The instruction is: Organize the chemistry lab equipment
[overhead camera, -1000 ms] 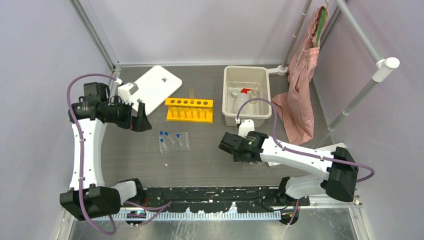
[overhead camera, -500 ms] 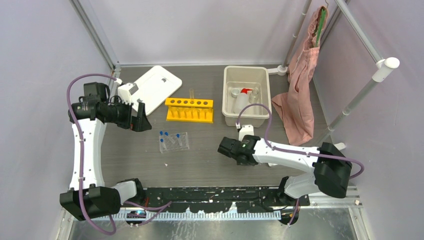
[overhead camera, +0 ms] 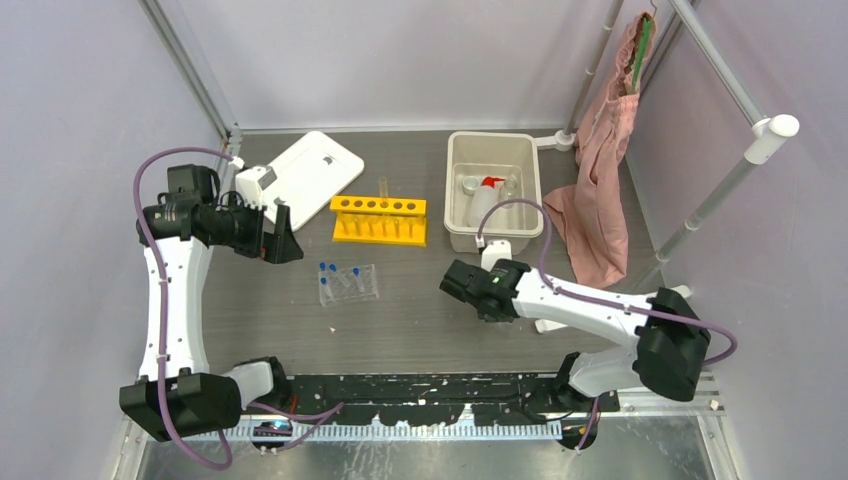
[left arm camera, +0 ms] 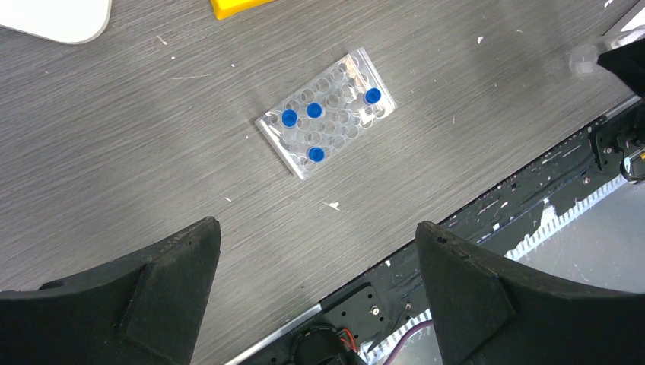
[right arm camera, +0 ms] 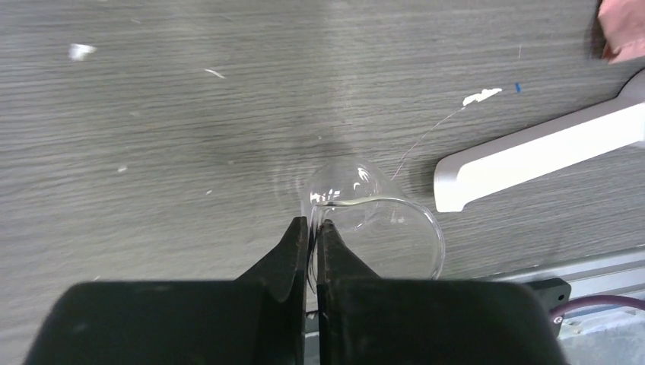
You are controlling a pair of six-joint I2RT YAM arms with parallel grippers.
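**Right hand clamps a beaker rim; sorting looks well under way**

Since a second ago the right hand (right arm camera: pixel 312 228) has drawn its jaws from partly apart to pressed together, and its arm has edged a little toward the pale bin (overhead camera: pixel 452 190). The left arm has not stirred.

The right hand's fingertips now pinch the rim of a small glass beaker (right arm camera: pixel 373 228), one finger inside the glass wall and one outside. The beaker sits low over the table (right arm camera: pixel 152 114), just ahead of the fingertips; whether it has left the surface I cannot tell. The white foot of the pole stand (right arm camera: pixel 532 152) lies close off to one side of this hand.

The left hand (left arm camera: pixel 316 228) hangs spread wide with nothing between its fingers. Below and ahead of it lies the clear tray (left arm camera: pixel 342 84), which holds four blue-capped vials (left arm camera: pixel 314 110).

Judging by how things lie, much is already placed. The white squeeze bottle (overhead camera: pixel 480 203) and some glassware rest in the bin beyond the right hand. A glass tube (overhead camera: pixel 383 186) stands in the yellow rack (overhead camera: pixel 379 219), between the two hands. What seems left is carrying this beaker to the bin, which is probably among the last loose items.
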